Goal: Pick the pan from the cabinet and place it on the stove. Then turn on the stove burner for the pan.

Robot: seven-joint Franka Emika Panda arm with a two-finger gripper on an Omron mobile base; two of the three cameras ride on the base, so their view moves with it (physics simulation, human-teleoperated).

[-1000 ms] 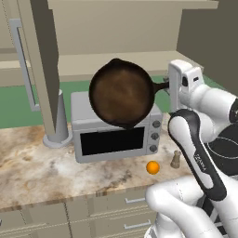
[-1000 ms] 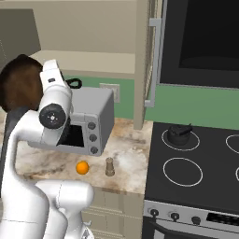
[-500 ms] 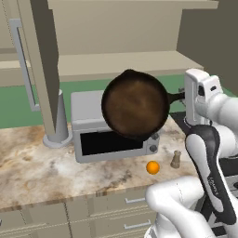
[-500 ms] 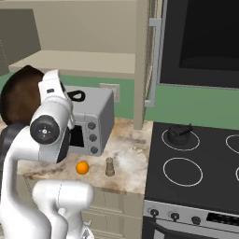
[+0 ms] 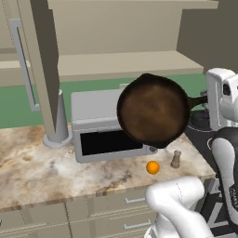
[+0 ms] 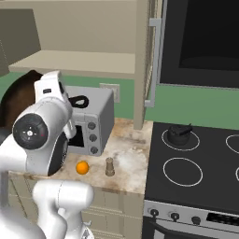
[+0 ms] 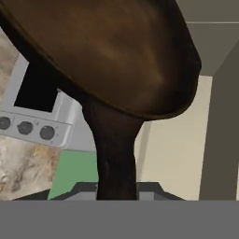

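Dark brown pan (image 5: 153, 110) hangs tipped over the counter (image 5: 32, 169), your hand (image 7: 116, 189) shut tight on its handle, and the stove (image 6: 196, 172) lies off to your right.

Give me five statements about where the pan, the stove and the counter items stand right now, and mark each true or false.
1. The pan is held up in the air in front of the microwave. True.
2. The pan rests flat on the stove. False: it hangs tilted, its inside facing the left base camera, over the counter.
3. The fingers are shut on the pan's handle. True.
4. A small dark pot sits on the stove's back ring. True.
5. The orange lies on the stove. False: it lies on the counter beside the shaker, in front of the microwave.
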